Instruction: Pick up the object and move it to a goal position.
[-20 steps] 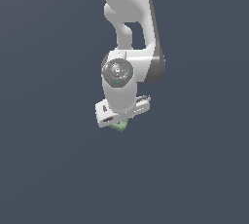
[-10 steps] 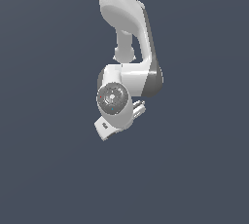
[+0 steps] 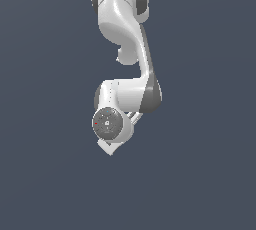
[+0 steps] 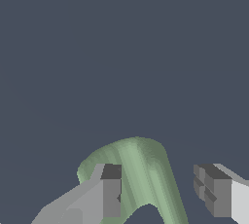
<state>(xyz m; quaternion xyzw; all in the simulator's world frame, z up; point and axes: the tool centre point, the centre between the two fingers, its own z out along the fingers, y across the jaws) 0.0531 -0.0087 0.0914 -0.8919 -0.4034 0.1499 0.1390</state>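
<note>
— Pale green and ribbed, is that the object (image 4: pixel 141 174)?

— Yes. In the wrist view it is a short arched piece with lengthwise ridges, curving up and over behind one of the two fingers of the hand (image 4: pixel 163 191).

— Is the hand grasping it?

— One grey fingertip (image 4: pixel 112 191) lies against the arch's flank, overlapping it. The other fingertip (image 4: pixel 214 191) stands apart from the arch, with a strip of dark background showing between them. The piece runs out past the outer side of the first finger, and I cannot tell from this view whether anything is clamping it.

— Where is the object relative to the hand, then?

— Behind the finger it touches, showing on both sides of it and partly across the gap, with the crown of the arch reaching out beyond the fingertips.

— And the exterior view?

— The object is not visible there. The white arm (image 3: pixel 122 34) hangs down from the top, bends at a grey-capped joint, and ends in a round grey disc facing the camera. Below that disc only a small white wedge of the hand (image 3: pixel 111 147) shows, so that view does not settle its state.

— Any tabletop?

— Only flat dark blue-grey behind everything in both views.
</note>
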